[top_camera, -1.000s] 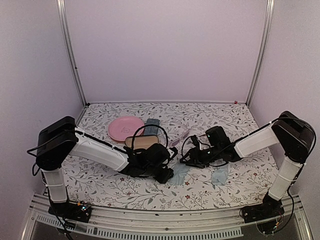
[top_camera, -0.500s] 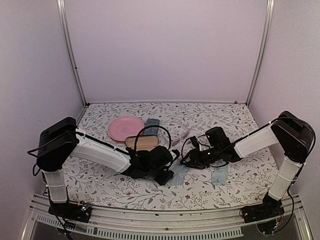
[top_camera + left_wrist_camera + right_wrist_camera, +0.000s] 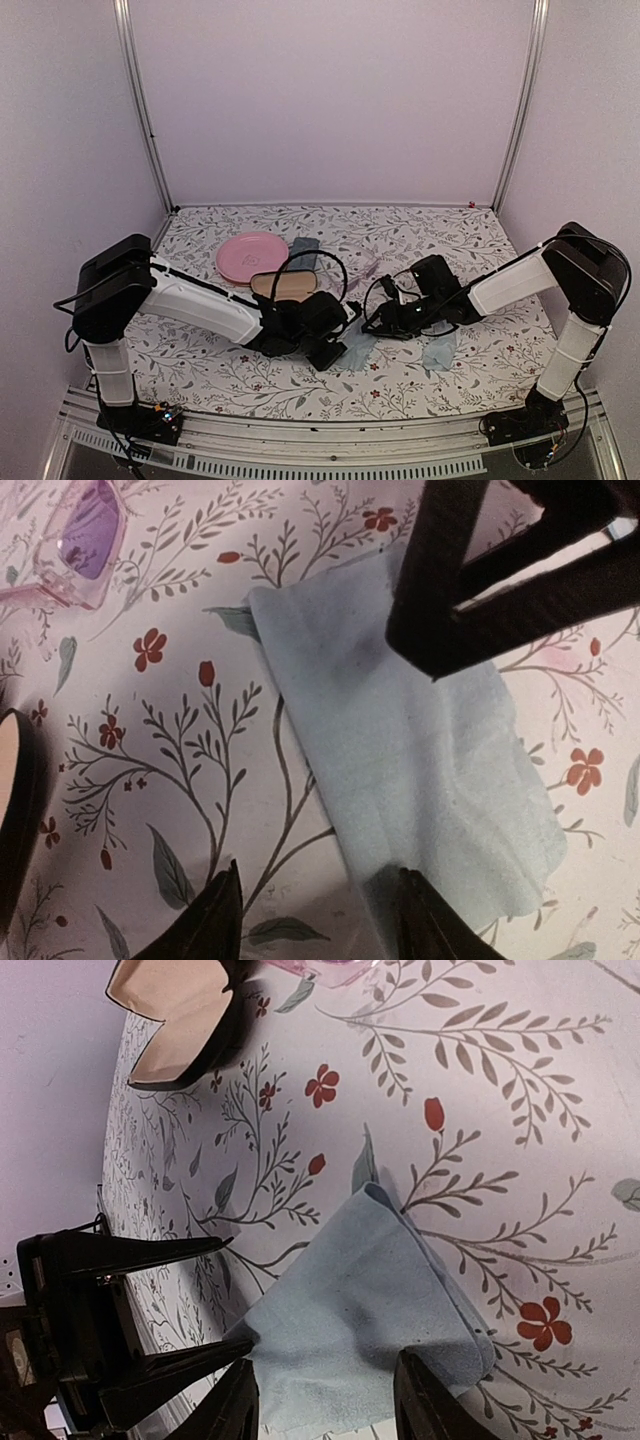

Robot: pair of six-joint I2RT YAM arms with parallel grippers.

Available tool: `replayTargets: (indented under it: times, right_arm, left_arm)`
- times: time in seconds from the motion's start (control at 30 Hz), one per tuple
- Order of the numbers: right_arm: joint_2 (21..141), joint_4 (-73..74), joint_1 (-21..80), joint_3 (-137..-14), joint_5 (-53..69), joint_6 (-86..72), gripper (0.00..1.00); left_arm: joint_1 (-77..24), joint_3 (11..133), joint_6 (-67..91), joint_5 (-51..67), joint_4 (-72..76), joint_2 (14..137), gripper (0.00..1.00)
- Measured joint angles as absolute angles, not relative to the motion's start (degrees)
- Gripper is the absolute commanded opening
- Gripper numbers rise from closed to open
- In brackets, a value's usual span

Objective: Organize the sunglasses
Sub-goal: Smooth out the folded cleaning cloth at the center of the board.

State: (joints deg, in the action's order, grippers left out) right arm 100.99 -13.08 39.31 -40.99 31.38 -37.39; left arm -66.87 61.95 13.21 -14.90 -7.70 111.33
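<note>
The pale pinkish sunglasses [image 3: 360, 268] lie folded on the table behind both grippers; they also show at the top left of the left wrist view [image 3: 85, 540] and at the top edge of the right wrist view [image 3: 340, 970]. The reddish-brown pair is out of view. My left gripper [image 3: 335, 347] [image 3: 320, 920] is open, low over a light blue cloth [image 3: 420, 750], with one fingertip at the cloth's edge. My right gripper [image 3: 376, 322] [image 3: 325, 1400] is open over the same cloth [image 3: 370, 1320] from the opposite side. Neither holds anything.
An open black oval case [image 3: 285, 285] with a tan lining lies left of the cloth, also in the right wrist view [image 3: 180, 1030]. A pink plate [image 3: 250, 255] and a grey-blue case [image 3: 303, 250] sit behind it. A second blue cloth [image 3: 440, 350] lies to the right.
Both grippers have shifted only slightly, staying close around the blue cloth. Nothing was taken hold of or let go.
</note>
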Motion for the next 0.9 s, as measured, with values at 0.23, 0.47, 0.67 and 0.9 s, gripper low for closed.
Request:
replayTargets:
  times: [0.23, 0.47, 0.67, 0.9]
  right_arm:
    - [100.1, -11.7, 39.9, -40.8, 30.3, -36.9, 0.49]
    - [97.9, -8.3, 42.8, -40.4, 27.9, -36.8, 0.49]
    - [94.4, -5.0, 44.9, -39.5, 25.9, -37.0, 0.49]
    - [90.1, -2.2, 45.0, -40.8, 23.2, -35.3, 0.49]
  left_arm:
    - [-66.9, 62.0, 10.6, -15.3, -8.3, 111.1, 0.54]
    - [-66.8, 61.7, 8.2, -15.3, -10.0, 110.2, 0.54]
    - [-66.8, 60.8, 5.5, -14.9, -11.7, 108.7, 0.55]
    - [-66.1, 57.4, 2.7, -13.2, -13.0, 104.9, 0.59]
